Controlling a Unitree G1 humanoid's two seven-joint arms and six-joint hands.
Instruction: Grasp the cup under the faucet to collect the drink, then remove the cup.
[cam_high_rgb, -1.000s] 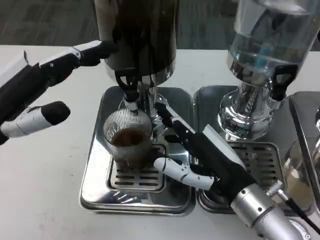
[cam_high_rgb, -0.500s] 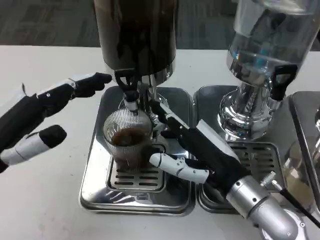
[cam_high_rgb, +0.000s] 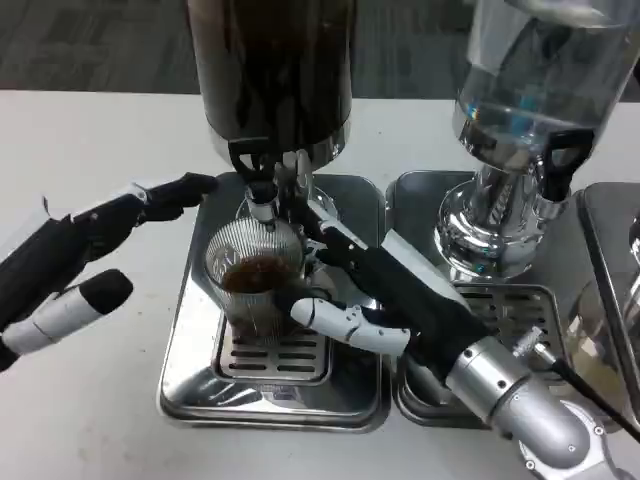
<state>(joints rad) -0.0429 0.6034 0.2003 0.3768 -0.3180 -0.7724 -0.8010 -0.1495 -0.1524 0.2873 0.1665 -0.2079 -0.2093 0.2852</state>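
Two hands at a white tabletop, either side of a ribbed glass cup. Cup upright on the slotted grate of a steel drip tray, directly beneath the black faucet of a dark drink dispenser, partly filled with brown liquid. Right hand reaching in from the lower right, fingers spread, one white finger curving in front of the cup's right side and the dark fingers running behind it; real contact with the glass impossible to tell, nothing clearly gripped. Left hand hovering over the tabletop left of the tray, fingers apart and holding nothing, dark fingertips pointing toward the faucet but short of it. Beside the first tray, a second drip tray carrying a clear dispenser with its own black tap.
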